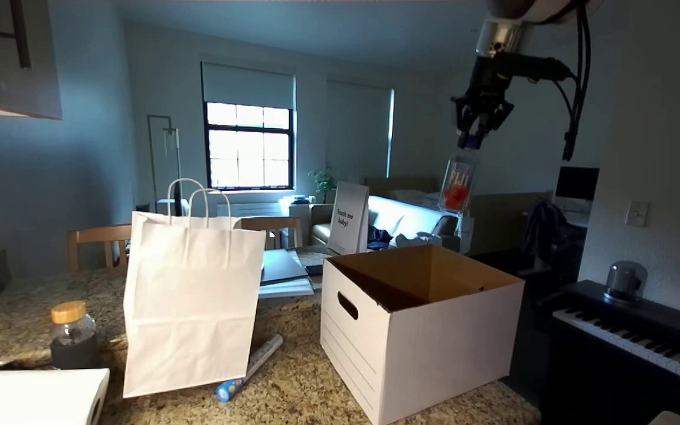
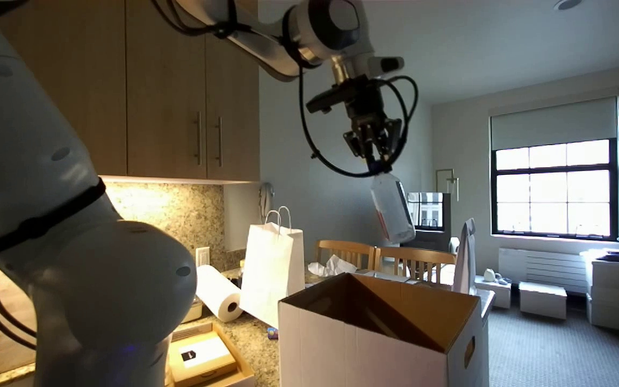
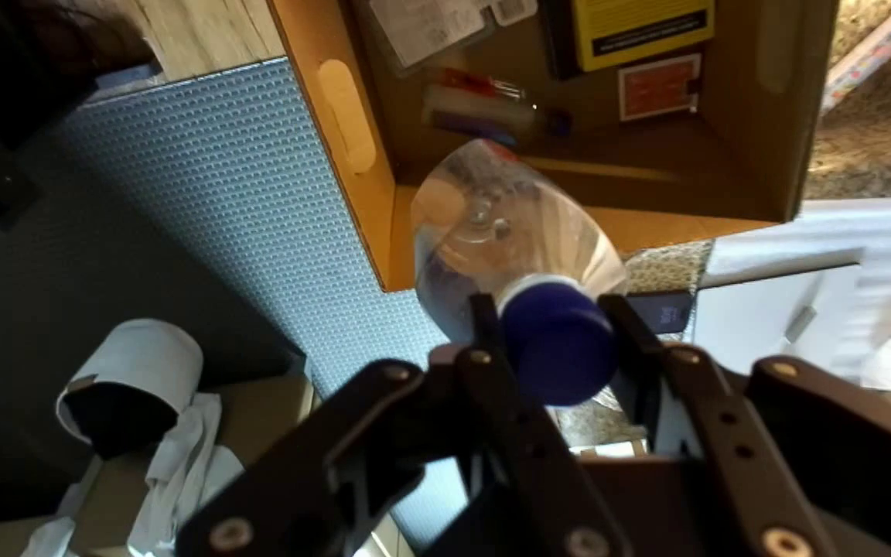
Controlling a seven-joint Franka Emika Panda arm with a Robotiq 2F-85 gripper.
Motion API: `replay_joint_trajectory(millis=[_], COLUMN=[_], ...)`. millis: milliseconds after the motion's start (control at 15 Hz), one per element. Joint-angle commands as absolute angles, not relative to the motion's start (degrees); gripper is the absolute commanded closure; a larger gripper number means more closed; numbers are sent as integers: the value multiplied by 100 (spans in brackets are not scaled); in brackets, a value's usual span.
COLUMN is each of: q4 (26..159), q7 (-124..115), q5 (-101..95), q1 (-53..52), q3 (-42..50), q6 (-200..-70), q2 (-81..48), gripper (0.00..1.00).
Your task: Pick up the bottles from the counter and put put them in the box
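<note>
1. White paper bag, upright on the speckled tabletop, apart from the white cardboard box. Patterned tube lying between the two, blue end at the foot of the bag.
2. Farther back, in an exterior view: folded sign with the words "Touch me baby!" and a thin grey slab. On the bag's far side from the box: glass jar with a wood-coloured lid.
3. In an exterior view, beside the bag: paper towel roll on its side, near a shallow carton with a flat package inside. Crumpled white paper and wooden chairs farther off.
4. In the way, in the wrist view: body of the clear bottle, covering a stretch of the box rim.
5. Fingers pressed in on both sides of the blue cap, pinching it. Holds the bottle tilted, cap uppermost, orange-red patch low down, higher than the box rim and apart from it. Cannot tell whether fully over the opening.
6. Inside the box, in the wrist view: yellow pack, red pack with a pale border, clear package with a white label, slim dark-capped item too blurred to name.
7. Counted: one bottle between the fingers, one white box, one bag, one tube, one sign, one jar, one roll, two chairs, at least four items inside the box.
</note>
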State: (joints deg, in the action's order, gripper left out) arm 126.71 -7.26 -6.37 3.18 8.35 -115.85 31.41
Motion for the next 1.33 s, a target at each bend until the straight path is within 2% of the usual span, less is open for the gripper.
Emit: replay_joint_trajectory(millis=[0, 467, 667, 733, 933, 1000, 1267], q4=[12295, 11870, 12037, 11925, 11924, 11924, 10963], q7=[-40, 99, 266, -28, 15, 15, -131], q5=[-253, 92, 378, 101, 214, 216, 506], q1=[429, 526, 536, 546, 544, 544, 614], q3=[1190, 1157, 1133, 1091, 1080, 1079, 1077], q6=[-11860, -11943, -11999, -11907, -11913, -11913, -11254], q2=[1902, 437, 484, 321, 336, 354, -851], gripper=[85, 85, 86, 64, 64, 86, 86])
